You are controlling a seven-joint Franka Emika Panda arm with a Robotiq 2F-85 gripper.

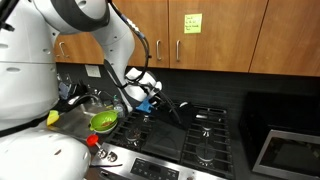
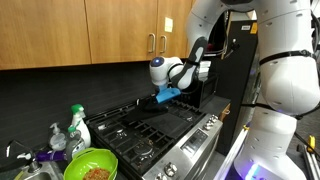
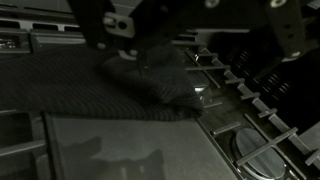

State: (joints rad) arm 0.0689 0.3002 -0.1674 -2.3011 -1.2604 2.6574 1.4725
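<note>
I have the claw (image 3: 195,36) spread as wide as it goes, fingers entering from the top of the wrist view, and nothing is clamped between them. Just under it, at the centre of that frame, a dark rumpled cloth (image 3: 150,78) lies on the stove (image 1: 205,135). I judge the work barely begun: the cloth is not yet gripped or lifted. Whether a fingertip brushes it, I cannot tell. In both exterior views the claw (image 2: 160,97) hangs low over the burners, mid-frame, with a green bowl (image 1: 104,121) well apart at lower left.
</note>
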